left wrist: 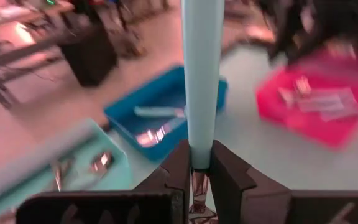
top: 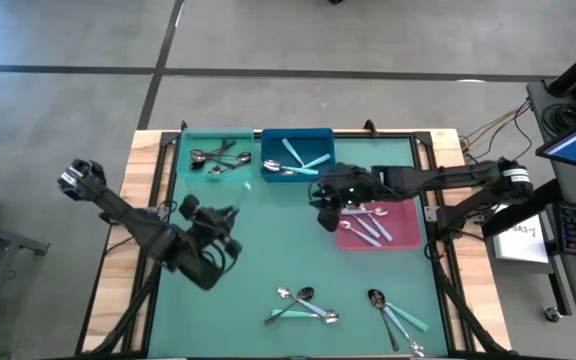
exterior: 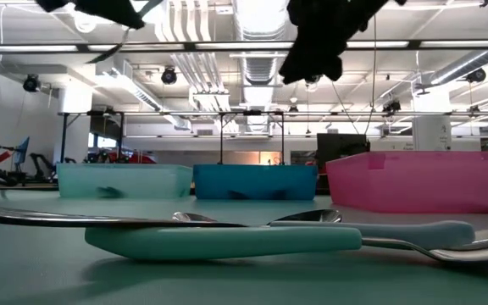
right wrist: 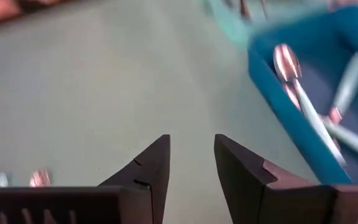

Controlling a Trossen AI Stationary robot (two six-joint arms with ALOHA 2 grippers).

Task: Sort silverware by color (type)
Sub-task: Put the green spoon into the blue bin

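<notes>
My left gripper [top: 223,232] hangs over the green mat's left middle, shut on a turquoise-handled spoon [left wrist: 202,74]. My right gripper [top: 326,205] is open and empty [right wrist: 191,148] over the mat, between the blue bin [top: 296,152] and the pink bin [top: 378,222]. The blue bin holds turquoise-handled spoons [right wrist: 319,118]. The teal bin [top: 215,155] holds dark spoons and the pink bin holds ones with pale blue-grey handles. Two loose groups of spoons lie flat on the mat near the front edge, one in the middle [top: 303,305] and one to its right [top: 398,315]. My left gripper pinches the spoon between its two fingers at the lower end of the turquoise handle [left wrist: 199,163], where the metal neck begins. The handle sticks out forward past the fingertips, in line with the fingers, toward the far bins. The bowl end is hidden behind the fingers.
The three bins stand along the mat's far side, the pink one nearer the right edge. The mat's middle [top: 288,240] is bare. In the low view a turquoise-handled spoon [exterior: 227,241] lies close to the camera at the front edge. A black frame [top: 138,200] borders the mat.
</notes>
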